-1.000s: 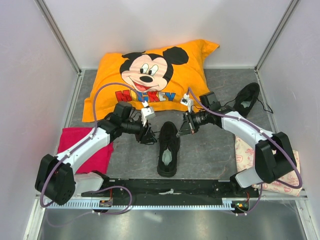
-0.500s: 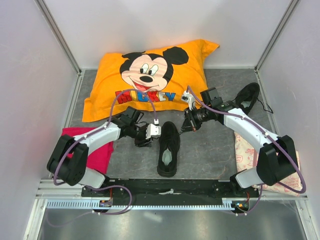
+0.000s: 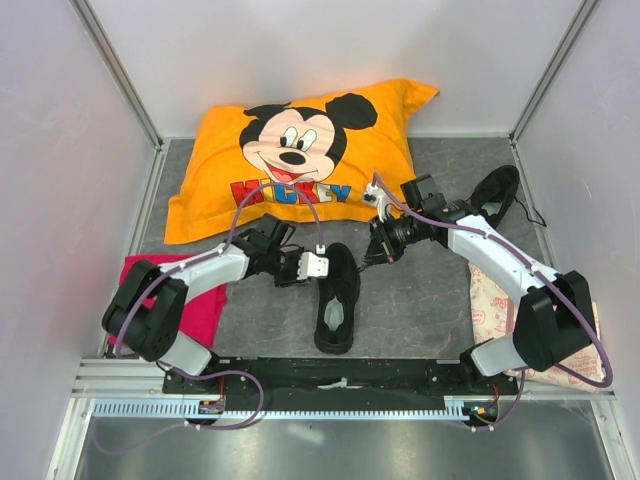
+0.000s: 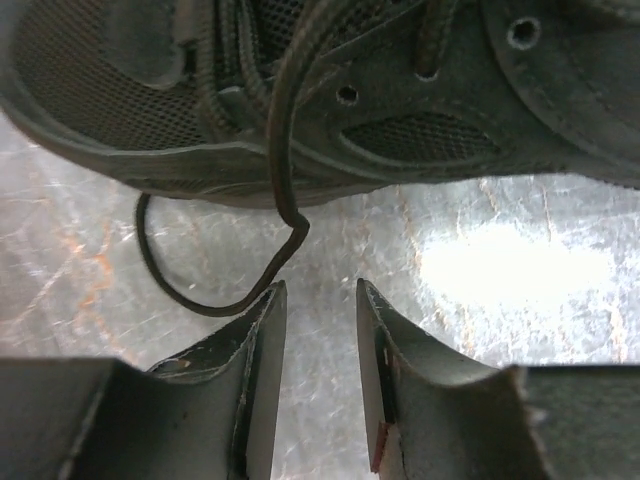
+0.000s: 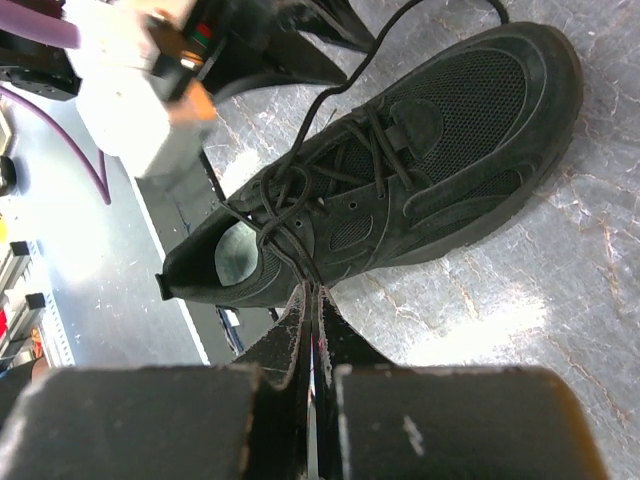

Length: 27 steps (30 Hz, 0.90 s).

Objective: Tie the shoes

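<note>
Okay, top view: the near shoe (image 3: 337,300) lies on the bench (image 3: 430,300) between our two arms, toe pointing away from the bases. The far shoe (image 3: 494,198) sits well apart at the right rear, just beside the Mickey pillow (image 3: 300,150). Our left fingers (image 3: 305,272) are just beside the near shoe's left flank, and our right fingers (image 3: 379,250) are near its toe on the right. A red cloth (image 3: 205,315) lies under the left arm.

Left wrist: the fingers stand released, with only bare bench between them. A loose lace loop (image 4: 300,222) drops off the shoe's side onto the bench and ends right at one fingertip. We cannot tell whether it touches.

Right wrist: the fingers are clenched tip to tip on a lace strand (image 5: 285,255) running in from the near shoe's eyelets.
</note>
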### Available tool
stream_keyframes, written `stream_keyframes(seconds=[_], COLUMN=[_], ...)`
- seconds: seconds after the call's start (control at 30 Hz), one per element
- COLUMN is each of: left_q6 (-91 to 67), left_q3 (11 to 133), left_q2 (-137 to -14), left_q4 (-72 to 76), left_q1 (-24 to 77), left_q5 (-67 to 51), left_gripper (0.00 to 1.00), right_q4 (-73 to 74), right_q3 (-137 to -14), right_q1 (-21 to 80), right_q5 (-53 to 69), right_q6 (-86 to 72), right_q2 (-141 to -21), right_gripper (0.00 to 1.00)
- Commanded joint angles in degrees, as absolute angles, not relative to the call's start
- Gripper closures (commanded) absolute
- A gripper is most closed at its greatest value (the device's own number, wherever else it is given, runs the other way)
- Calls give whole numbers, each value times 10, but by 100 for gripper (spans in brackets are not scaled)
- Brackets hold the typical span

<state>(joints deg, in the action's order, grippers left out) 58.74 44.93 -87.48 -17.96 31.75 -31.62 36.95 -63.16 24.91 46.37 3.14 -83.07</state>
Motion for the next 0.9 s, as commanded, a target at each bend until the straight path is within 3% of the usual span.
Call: stream_keyframes(seconds=[0.0,0.23,0.57,0.67,0.77,0.8,0.87], left_q6=[644,679,694,682,685,687,699], left_q3=[446,445,509,519,511,508,499], left_q2=[-818,-816,-921,-937,-933,-919,-898], left_q4=[-205,-195,-164,-158,-172,-185,-233], left_q1=[301,280,299,302,308,308,307], left_q5=[-327,-360,-366,-359,-341,-337,-334], left_gripper=[59,45,45,50,67,81,89], right_q4=[375,372,367,368,371,374,376], right_q3=[-654,-657,-664,-664,-664,-664,-668], right_q1=[252,252,254,256,256,256,256], right_q5=[465,465,467,465,447,440,422], right_q6=[50,51,47,48,54,56,61], right_q2=[-817,-824,-835,-831,-823,-820,-812], right_gripper=[100,100,100,100,100,100,100])
